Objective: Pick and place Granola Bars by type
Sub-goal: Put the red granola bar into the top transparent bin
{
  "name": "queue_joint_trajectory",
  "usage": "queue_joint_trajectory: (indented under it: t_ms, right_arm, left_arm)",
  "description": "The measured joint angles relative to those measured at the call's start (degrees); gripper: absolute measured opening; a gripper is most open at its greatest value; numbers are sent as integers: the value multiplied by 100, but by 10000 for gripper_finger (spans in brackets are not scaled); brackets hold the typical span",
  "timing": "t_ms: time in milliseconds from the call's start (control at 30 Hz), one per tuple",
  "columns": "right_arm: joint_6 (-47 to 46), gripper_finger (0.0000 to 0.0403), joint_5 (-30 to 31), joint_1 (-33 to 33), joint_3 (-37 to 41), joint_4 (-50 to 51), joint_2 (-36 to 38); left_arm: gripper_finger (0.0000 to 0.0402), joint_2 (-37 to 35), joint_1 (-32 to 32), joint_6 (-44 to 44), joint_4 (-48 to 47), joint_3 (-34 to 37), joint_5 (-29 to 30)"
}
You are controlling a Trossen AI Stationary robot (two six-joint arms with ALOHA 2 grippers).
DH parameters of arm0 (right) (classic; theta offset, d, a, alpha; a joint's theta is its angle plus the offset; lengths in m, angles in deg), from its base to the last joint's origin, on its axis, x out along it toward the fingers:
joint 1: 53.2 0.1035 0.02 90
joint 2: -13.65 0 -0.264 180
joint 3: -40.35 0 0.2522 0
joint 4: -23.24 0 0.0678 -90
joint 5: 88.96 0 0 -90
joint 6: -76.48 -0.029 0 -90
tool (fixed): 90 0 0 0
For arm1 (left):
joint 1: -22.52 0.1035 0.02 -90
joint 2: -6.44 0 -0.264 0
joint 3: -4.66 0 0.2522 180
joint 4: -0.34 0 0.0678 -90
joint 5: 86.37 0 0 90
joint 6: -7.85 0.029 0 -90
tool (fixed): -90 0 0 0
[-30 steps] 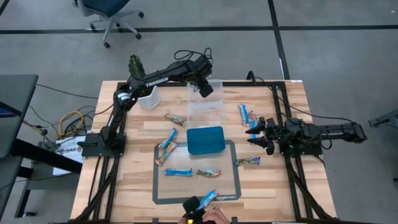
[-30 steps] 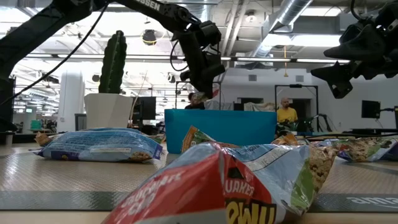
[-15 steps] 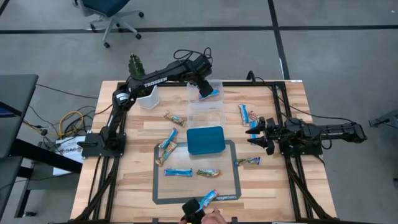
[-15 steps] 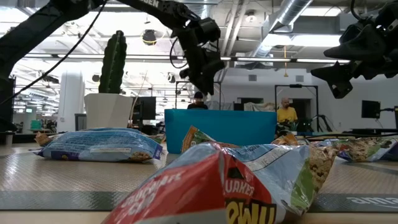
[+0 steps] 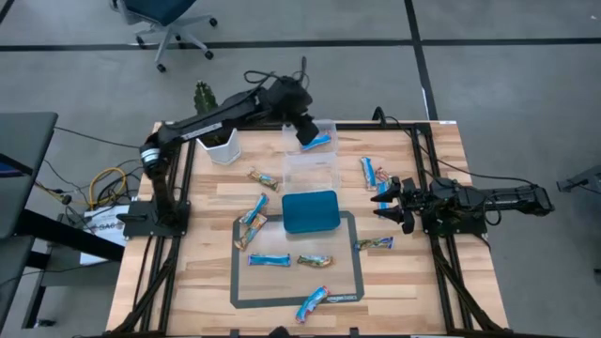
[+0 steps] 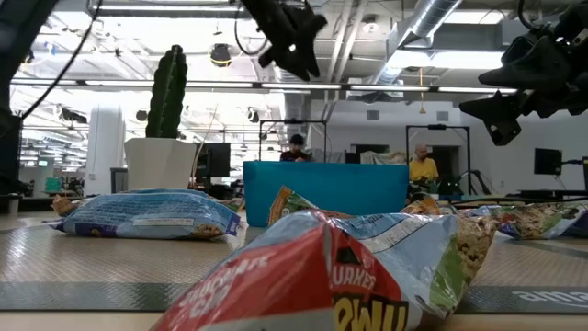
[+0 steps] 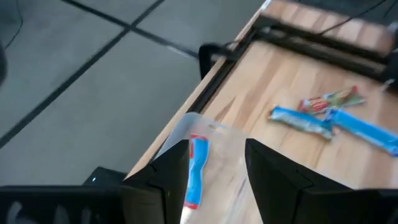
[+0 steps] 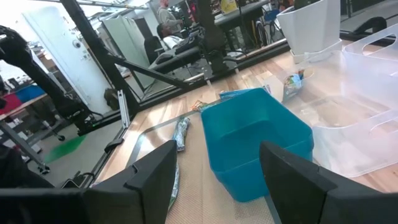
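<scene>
- Wooden table (image 5: 207,282) fills your overhead picture, with a grey-outlined mat (image 5: 349,282) on its near half; grey floor surrounds it.
- Nearest you, a blue-and-white bar (image 5: 314,303) lies on the mat's near edge; farther in on the mat sit another blue bar (image 5: 269,260) and a tan bar (image 5: 316,260) side by side; a tan bar (image 5: 375,243) lies just off the mat's right edge.
- Your teal tray (image 5: 310,211) stands at the mat's far edge; left of it two bars (image 5: 254,217) lie side by side on a slant.
- Your right gripper (image 5: 383,201) hangs over the table's right side, well right of the tray, fingers spread and holding nothing; two blue bars (image 5: 372,173) lie just beyond it.
- Another tan bar (image 5: 263,178) rests on bare wood left of the clear box (image 5: 299,169).
- Farthest off, your left gripper (image 5: 308,134) hovers over the box's far end, fingers spread and empty; one blue bar (image 7: 195,168) lies inside the box beneath them.
- White holder (image 5: 222,148) and a cactus (image 5: 204,95) stand at the far left corner.
</scene>
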Motion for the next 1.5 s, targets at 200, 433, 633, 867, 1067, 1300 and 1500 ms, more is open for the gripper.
queue_joint_trajectory:
  t_ms: [200, 433, 633, 867, 1067, 1300, 1500]
  right_arm:
    - [0, 221, 3, 1, 0, 6, -2]
    - [0, 221, 1, 1, 0, 0, 0]
    - [0, 221, 1, 0, 0, 0, 0]
    - [0, 221, 1, 0, 0, 1, 0]
    - [0, 221, 0, 0, 0, 0, 0]
    - [0, 221, -1, 1, 0, 0, 0]
    - [0, 221, -1, -1, 0, 2, 0]
  left_arm:
    - [151, -1103, -166, -203, 1016, 1454, 3]
    - [151, -2756, -308, -1074, 2536, 3985, 14]
    - [151, -4094, -525, -2024, 2707, 5706, 18]
    - [151, -5326, -769, -2768, 2354, 7059, 145]
    - [151, -6024, -909, -3336, 1338, 7647, 145]
    - [151, -6136, -1031, -3643, 424, 7780, 104]
    - [151, -6110, -1033, -3717, 410, 7780, 89]
